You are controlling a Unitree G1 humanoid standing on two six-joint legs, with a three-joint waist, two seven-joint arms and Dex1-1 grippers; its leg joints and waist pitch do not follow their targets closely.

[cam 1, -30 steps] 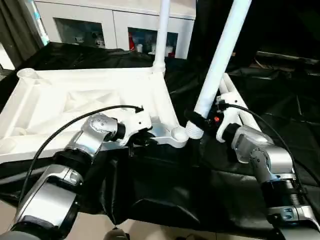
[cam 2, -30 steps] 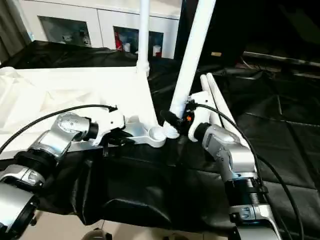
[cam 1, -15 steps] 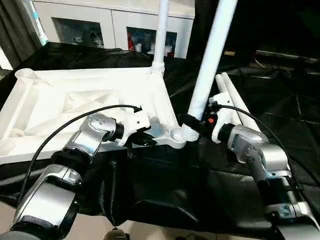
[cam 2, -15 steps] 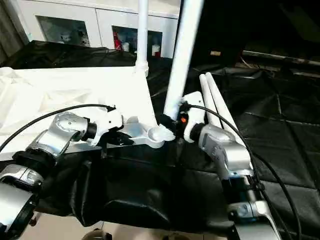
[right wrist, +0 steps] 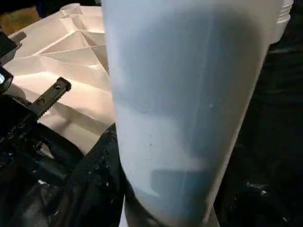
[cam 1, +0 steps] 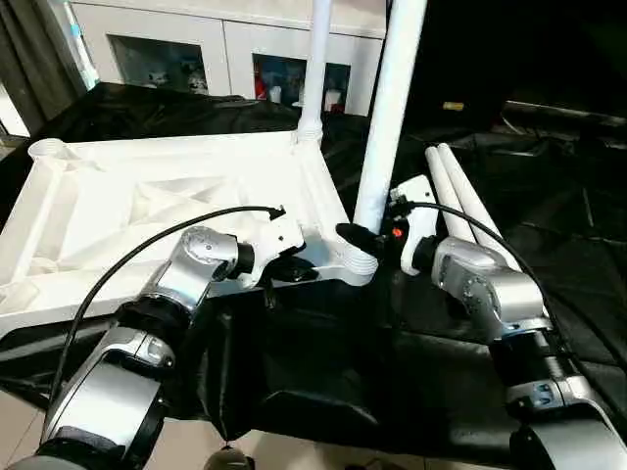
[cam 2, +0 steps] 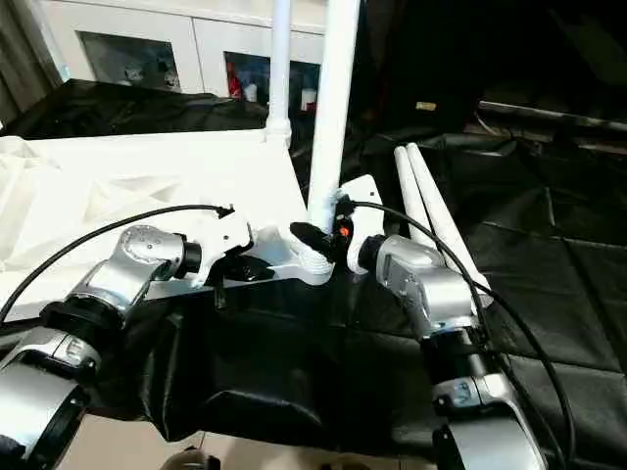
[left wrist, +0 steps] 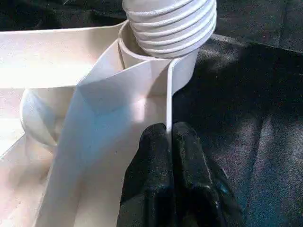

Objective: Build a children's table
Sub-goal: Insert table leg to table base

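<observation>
Swinging upright, second leg is entering near socket in my right jaws; left jaws pinching tabletop rim; two legs waiting at three o'clock.

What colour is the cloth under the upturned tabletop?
Black cloth, under the white ribbed plastic tabletop; clearest in the left eye view.

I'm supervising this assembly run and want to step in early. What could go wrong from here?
The leg held by the right gripper has its threaded end barely in the corner socket; misaligned, it may cross-thread or pop out. The left gripper pinches only a thin rim of the tabletop, which might slip.
</observation>
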